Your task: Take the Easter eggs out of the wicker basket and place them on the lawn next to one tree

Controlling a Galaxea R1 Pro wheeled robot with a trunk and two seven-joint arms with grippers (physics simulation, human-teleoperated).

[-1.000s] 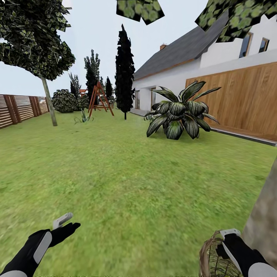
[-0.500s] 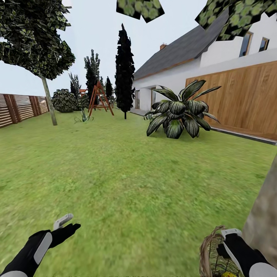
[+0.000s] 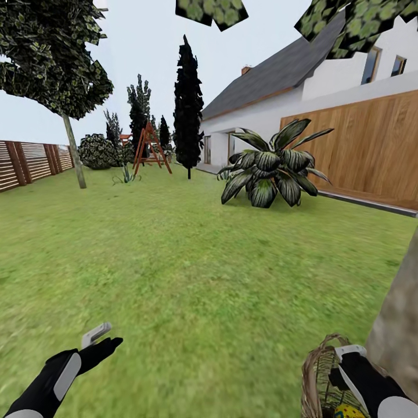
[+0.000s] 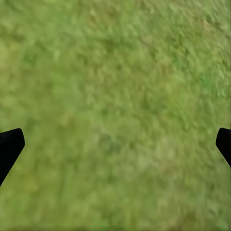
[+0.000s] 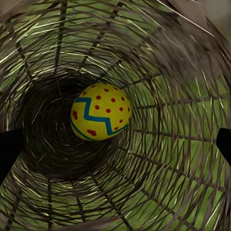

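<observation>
Low at the left edge of the head view, the left gripper hangs over bare grass with its fingers spread apart and nothing between them; its own wrist camera looks straight down at the lawn, the two dark fingertips sitting wide at either side of the view. Behind it, the lawn runs back to a slatted wooden fence on the left, a thin-trunked tree, a red wooden frame and a dark narrow cypress. Toward the right stands a big broad-leaved plant in front of the white house and its wood-panelled wall. At the bottom right the right gripper reaches into the mouth of the wicker basket, which sits on the grass just beside the thick mottled trunk of the tree. From that arm's wrist camera the woven basket wall rings the view, and one yellow Easter egg with red dots and a blue-green zigzag lies at the bottom; the gripper's fingers are wide apart, gripping nothing.
</observation>
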